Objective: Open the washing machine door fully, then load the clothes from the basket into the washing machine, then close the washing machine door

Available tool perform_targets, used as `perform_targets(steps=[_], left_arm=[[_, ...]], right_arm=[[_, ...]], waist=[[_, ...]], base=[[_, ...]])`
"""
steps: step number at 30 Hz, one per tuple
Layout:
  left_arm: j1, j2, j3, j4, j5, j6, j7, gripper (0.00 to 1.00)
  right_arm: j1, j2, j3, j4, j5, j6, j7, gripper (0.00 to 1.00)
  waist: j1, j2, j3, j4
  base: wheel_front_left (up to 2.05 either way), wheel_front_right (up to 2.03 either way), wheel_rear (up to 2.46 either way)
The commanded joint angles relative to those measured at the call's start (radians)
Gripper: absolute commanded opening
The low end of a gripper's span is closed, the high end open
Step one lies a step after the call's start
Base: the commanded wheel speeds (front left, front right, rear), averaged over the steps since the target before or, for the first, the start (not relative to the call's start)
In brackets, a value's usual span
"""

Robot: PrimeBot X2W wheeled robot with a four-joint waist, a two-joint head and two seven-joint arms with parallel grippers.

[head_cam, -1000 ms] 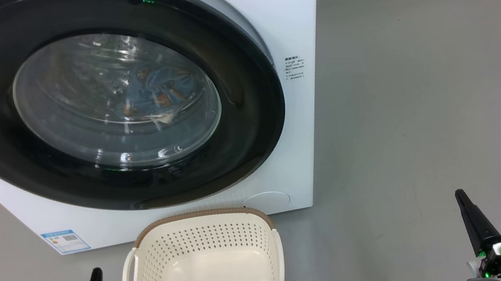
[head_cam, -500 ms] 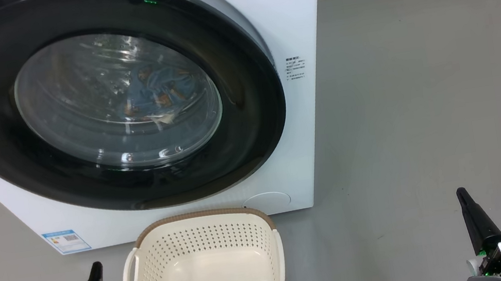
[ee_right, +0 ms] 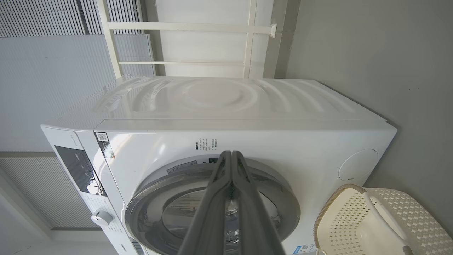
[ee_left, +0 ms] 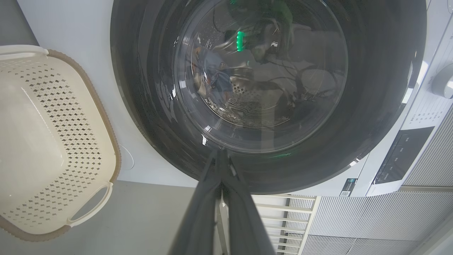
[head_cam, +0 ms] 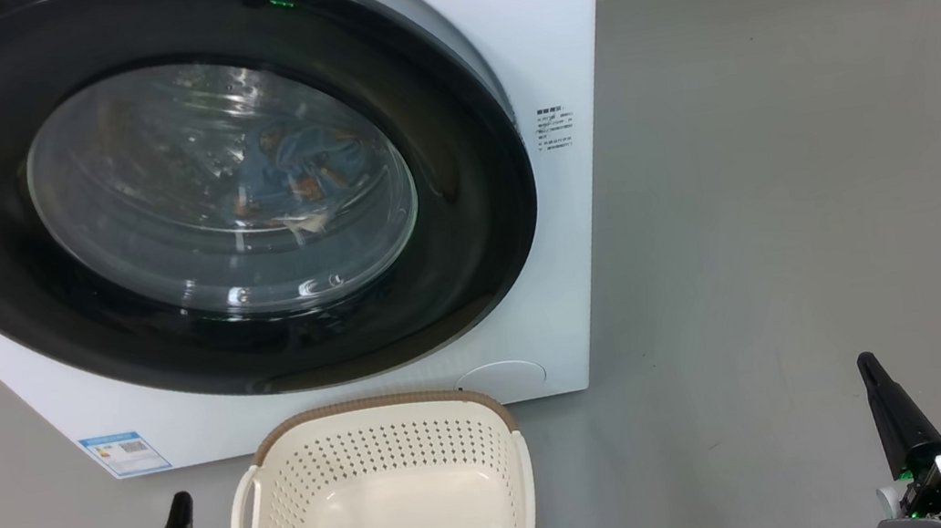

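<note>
Our left claw point(head_cam: 179, 506) & right claw point(head_cam: 866, 367) are both pinched together down low, the clothes point(head_cam: 300, 164) sit in the washing machine point(head_cam: 548, 32) behind the washing machine door point(head_cam: 467, 237), but if it didn't click shut it may swing out & bump the basket point(head_cam: 371, 405) just in front.

— Where's the basket point(head_cam: 380, 403)?
— I see it on the floor point(head_cam: 749, 216), just before the washing machine point(head_cam: 548, 32), under the door point(head_cam: 472, 208).
— And the clothes point(head_cam: 300, 164)?
— Inside the washing machine, right behind the door.
</note>
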Motion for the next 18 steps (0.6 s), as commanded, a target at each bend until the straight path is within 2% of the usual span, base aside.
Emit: perform_targets(steps=[1,18], left_arm=[[-0.041,0.012,0.036,-0.029,-0.007,-0.003,0.006,0.00],[-0.041,0.012,0.036,-0.029,-0.007,-0.003,0.006,0.00]], right_arm=[[-0.046,-0.004,0.021,-0.031,0.003,-0.001,0.008,0.00],[-0.046,-0.004,0.022,-0.031,0.003,-0.001,0.008,0.00]], waist=[[0.0000,0.0000,0.000,0.000],[0.0000,0.0000,0.000,0.000]], base=[[0.00,0.00,0.00],[0.00,0.00,0.00]])
